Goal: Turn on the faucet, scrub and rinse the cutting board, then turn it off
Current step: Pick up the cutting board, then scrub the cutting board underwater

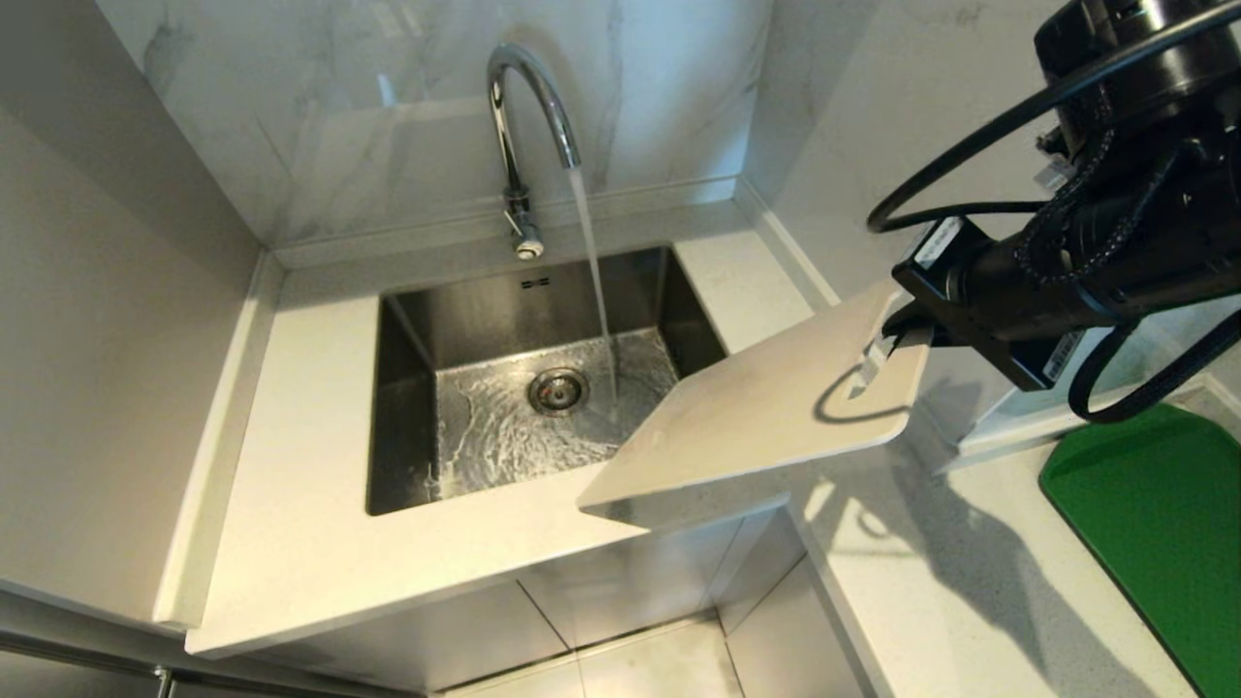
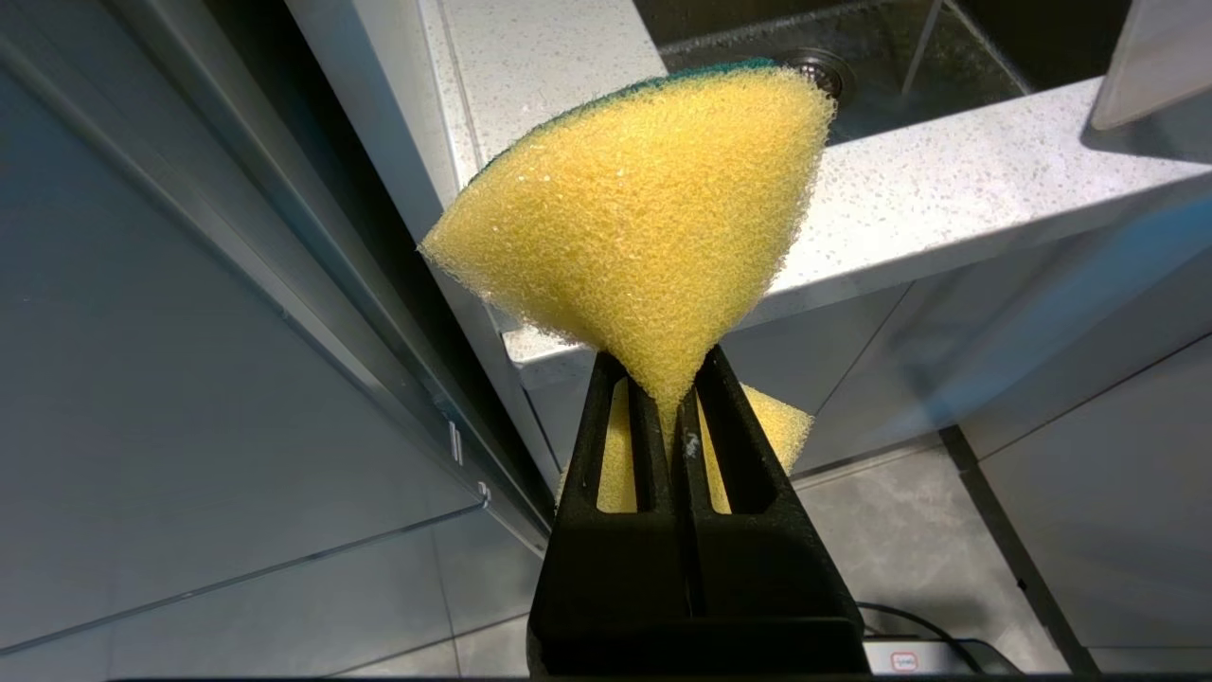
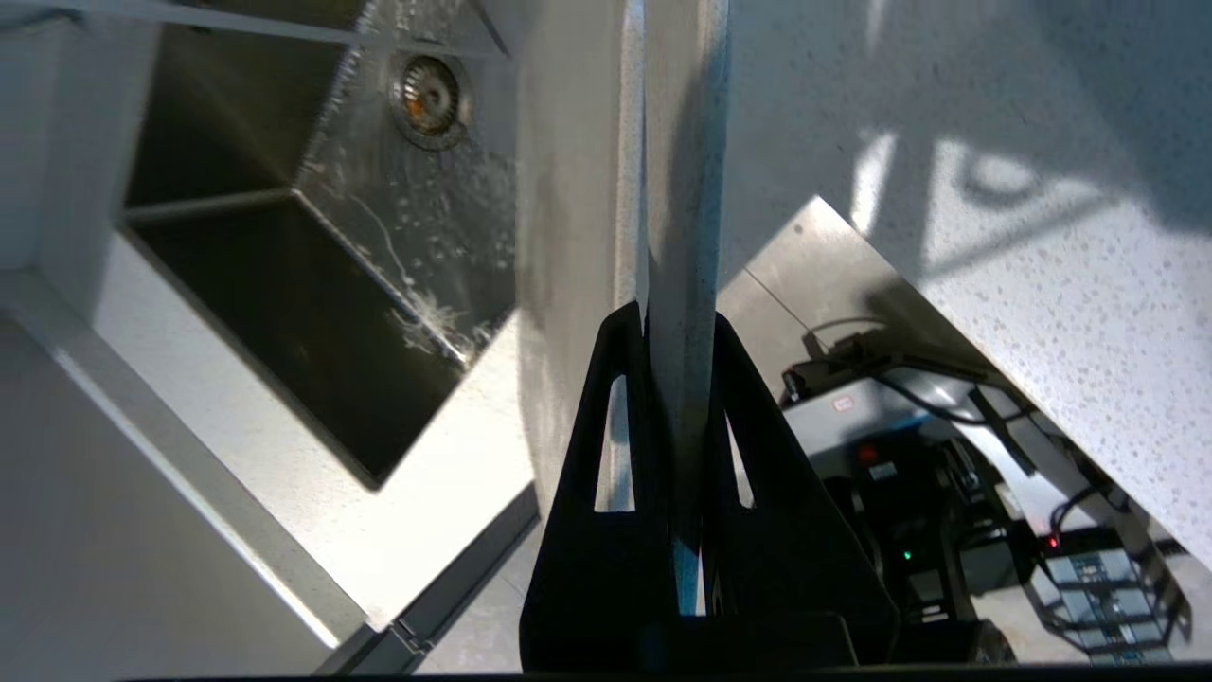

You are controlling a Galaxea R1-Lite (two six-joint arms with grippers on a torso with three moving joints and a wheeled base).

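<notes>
Over the corner of the counter (image 1: 291, 465), the right gripper (image 1: 887, 349) comes in from the right and clamps the cutting board (image 1: 766, 407) at its handle end, its two black fingers (image 3: 606, 426) pressed tight on either face of the thin board (image 3: 677, 237). That board hangs in the air, tilted, with its far corner reaching over the front right edge of the sink (image 1: 407, 407) and its near end above the gap between the two worktops. Water runs from the faucet (image 1: 524, 126) in a thin stream that falls just beside the drain (image 1: 558, 390) and spreads across the steel basin; the stream lands clear of the board. A green mat (image 1: 1154, 523) lies on the right-hand worktop. Above worktop height in front of the counter, outside the head view, the left gripper (image 2: 668, 407) has its fingers squeezed together on a yellow sponge (image 2: 634, 218) with a green scouring back, pinching it so that it fans out above the tips
</notes>
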